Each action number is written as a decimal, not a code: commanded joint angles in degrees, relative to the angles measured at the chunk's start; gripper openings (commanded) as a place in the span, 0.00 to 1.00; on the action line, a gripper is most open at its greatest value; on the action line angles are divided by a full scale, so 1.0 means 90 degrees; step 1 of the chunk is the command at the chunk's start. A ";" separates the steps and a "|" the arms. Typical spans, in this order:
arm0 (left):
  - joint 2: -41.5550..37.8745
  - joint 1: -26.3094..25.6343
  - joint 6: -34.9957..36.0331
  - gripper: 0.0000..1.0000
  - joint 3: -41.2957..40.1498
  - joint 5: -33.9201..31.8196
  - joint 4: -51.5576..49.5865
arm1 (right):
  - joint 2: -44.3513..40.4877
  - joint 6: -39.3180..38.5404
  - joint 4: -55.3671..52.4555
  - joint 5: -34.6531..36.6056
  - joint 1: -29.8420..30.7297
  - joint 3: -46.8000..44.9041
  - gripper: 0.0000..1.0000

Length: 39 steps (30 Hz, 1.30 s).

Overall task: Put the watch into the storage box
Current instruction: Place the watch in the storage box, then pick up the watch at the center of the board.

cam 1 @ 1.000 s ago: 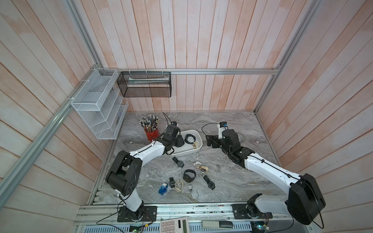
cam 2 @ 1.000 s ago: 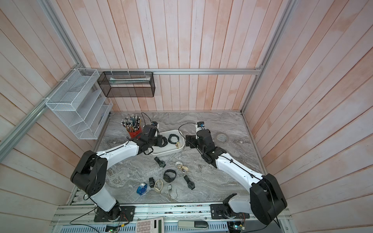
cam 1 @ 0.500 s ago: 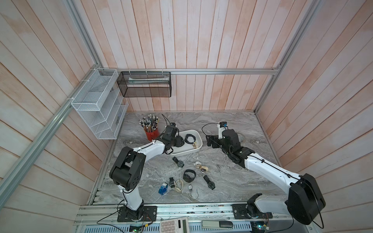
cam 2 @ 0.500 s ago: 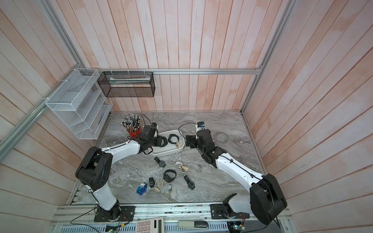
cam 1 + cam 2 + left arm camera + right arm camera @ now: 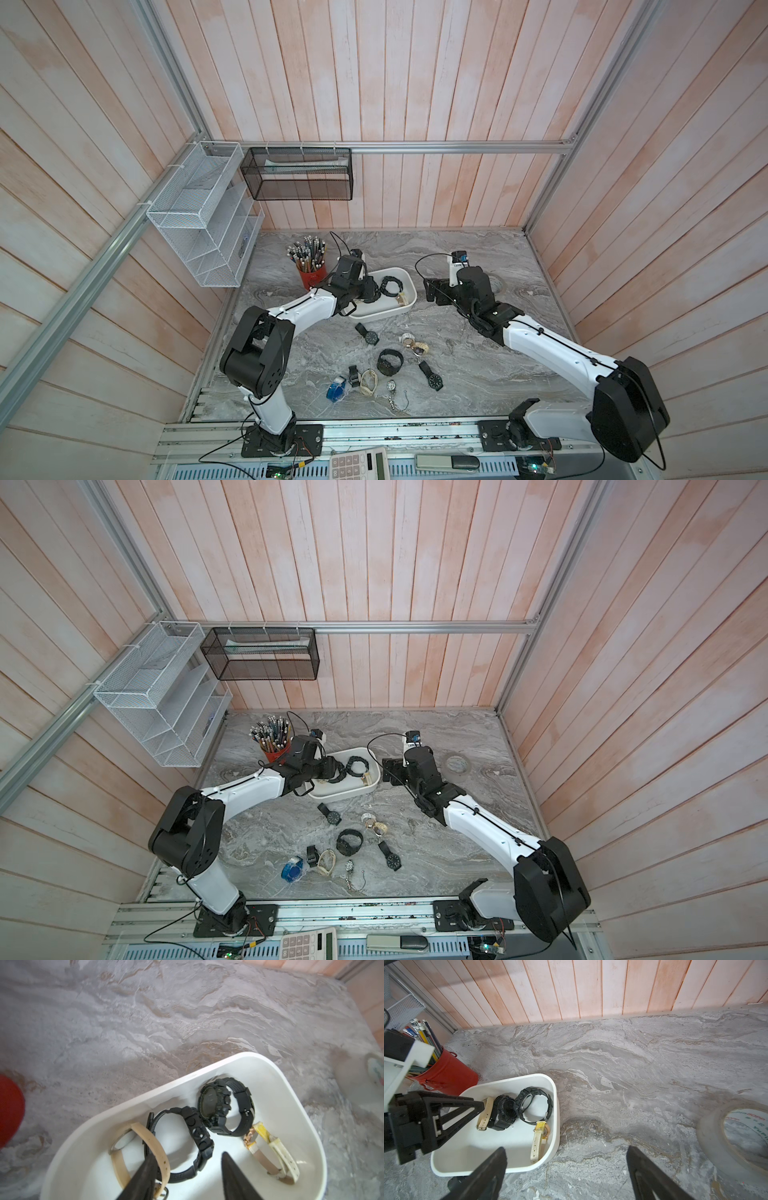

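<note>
The black chunky watch [image 5: 195,1136] is seen lying on its side inside the white rounded plastic storage box [image 5: 286,1109], its strap closed in a loop. It is set just beside a second black digital watch [image 5: 216,1105], which is propped on edge nearer the box's far wall. A tan leather-strapped watch [image 5: 118,1167] is placed on its other side, and a watch with a white and yellow strap [image 5: 284,1159] lies along the remaining wall. The same four watches are shown in the right wrist view, with the black chunky watch [image 5: 503,1111] second from the tan one.

The left gripper [image 5: 189,1154] is held over the box with its fingers spread, and nothing is pinched between them. One finger [image 5: 145,1176] is drawn across the tan strap, but contact cannot be told. In both top views the storage box [image 5: 380,311] [image 5: 340,792] is seen resting on the grey marble-patterned table [image 5: 457,365].

The right gripper [image 5: 566,1150] is held just beside the box, above bare table, with its fingers spread wide and nothing held.

A red metal pencil cup [image 5: 309,276] stands close behind the box, and a roll of clear tape [image 5: 716,1142] lies beyond the right gripper. Several loose watches [image 5: 368,332] are scattered on the near half of the table.
</note>
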 commanded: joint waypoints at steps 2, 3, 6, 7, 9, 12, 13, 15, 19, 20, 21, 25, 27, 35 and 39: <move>-0.0733 0.0025 -0.0033 0.77 -0.0310 0.0317 0.0253 | 0.0038 -0.0052 -0.0044 -0.0032 -0.0043 0.0187 0.92; -0.0924 0.0018 -0.0032 0.81 -0.0407 0.0385 0.0311 | 0.0043 -0.0047 -0.0048 -0.0038 -0.0044 0.0193 0.92; -0.1566 0.0025 -0.0089 0.89 -0.0866 0.0563 0.0550 | 0.0057 -0.0052 -0.0095 -0.0102 -0.0044 0.0183 0.92; -0.1823 0.0024 -0.0139 0.91 -0.1083 0.0602 0.0637 | 0.0057 -0.0044 -0.0105 -0.0140 -0.0043 0.0174 0.92; -0.2346 0.0024 -0.0239 0.93 -0.1566 0.0630 0.0846 | 0.0048 -0.0041 -0.0138 -0.0191 -0.0043 0.0154 0.92; -0.3169 0.0025 -0.0460 0.96 -0.2347 0.0590 0.1114 | 0.0023 -0.0026 -0.0191 -0.0242 -0.0048 0.0098 0.92; -0.3424 0.0025 -0.0536 0.98 -0.2594 0.0538 0.1173 | 0.0018 -0.0026 -0.0209 -0.0263 -0.0046 0.0077 0.92; -0.3856 0.0025 -0.0629 1.00 -0.2969 0.0473 0.1228 | 0.0026 -0.0023 -0.0258 -0.0314 -0.0043 0.0049 0.92; -0.4374 0.0017 -0.0746 0.99 -0.3387 0.0248 0.1233 | 0.0009 -0.0032 -0.0460 -0.0453 -0.0043 0.0027 0.92; -0.4420 0.0020 -0.0789 1.00 -0.3406 0.0198 0.1203 | -0.0014 -0.0035 -0.0535 -0.0490 -0.0045 0.0022 0.92; -0.4463 0.0025 -0.0820 1.00 -0.3425 0.0175 0.1178 | -0.0046 -0.0047 -0.0603 -0.0548 -0.0047 0.0003 0.91; -0.4520 0.0020 -0.0880 1.00 -0.3528 0.0145 0.1295 | -0.0198 -0.0133 -0.0831 -0.0842 -0.0033 -0.0213 0.88; -0.4506 0.0019 -0.0913 1.00 -0.3572 0.0135 0.1398 | -0.0266 -0.0166 -0.1086 -0.0958 -0.0019 -0.0299 0.86; -0.4431 0.0019 -0.0938 1.00 -0.3616 0.0201 0.1553 | -0.0841 -0.0204 -0.1673 -0.1212 0.0556 -0.0903 0.80; -0.4387 0.0024 -0.0937 1.00 -0.3601 0.0289 0.1616 | -0.1126 -0.0143 -0.1685 -0.1325 0.0941 -0.1212 0.75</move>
